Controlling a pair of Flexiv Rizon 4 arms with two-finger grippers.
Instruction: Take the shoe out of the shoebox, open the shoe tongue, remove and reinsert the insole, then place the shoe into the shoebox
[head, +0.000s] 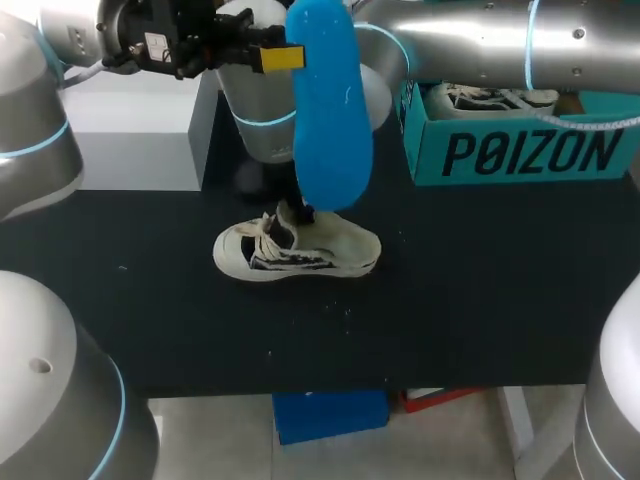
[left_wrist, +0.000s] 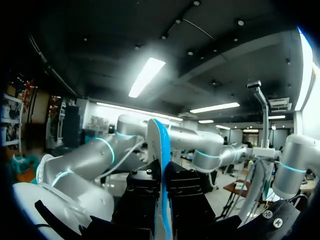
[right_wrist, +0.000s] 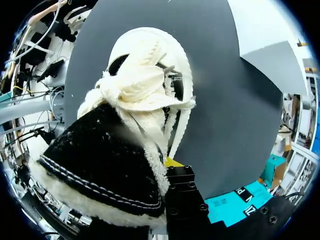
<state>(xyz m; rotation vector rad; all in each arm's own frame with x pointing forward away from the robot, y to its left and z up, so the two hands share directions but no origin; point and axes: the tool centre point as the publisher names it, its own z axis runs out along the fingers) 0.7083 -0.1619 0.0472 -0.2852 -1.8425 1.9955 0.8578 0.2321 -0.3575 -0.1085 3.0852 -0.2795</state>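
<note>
left gripper (head: 283, 58) is found clamped on the blue insole (head: 330, 120), pinched from both sides near its upper end, as confirmed edge-on in the left wrist view; the insole is held aloft, roughly upright, its lower end hanging well above the shoe (head: 300, 252); the shoe is set on its sole at the middle of the black table (head: 480, 290), toe toward 9 o'clock, heel toward 3 o'clock; right gripper (head: 303, 212) is placed at the shoe's opening, by the tongue and laces; in the right wrist view it is seen against the fleece-edged lining, but whether it is clamped there or merely resting cannot be told; the teal shoebox (head: 520, 150) is noted at 2 o'clock from the shoe, well apart, with a second shoe (head: 490, 98) lying in it; a grey box (head: 130, 130) stands at 10 o'clock.

step in hand is judged to be the turn from removal to reinsertion: the insole is fully out of the shoe and not yet put back; the next move is judged to call for the insole to be kept aloft while the shoe is moved and turned by the right gripper, the insole's leading end only then fed toward the toe, in line with the shoe's length; the opening should be held wide by the right arm meanwhile; risk is noted of the insole buckling or catching on the laces.
</note>
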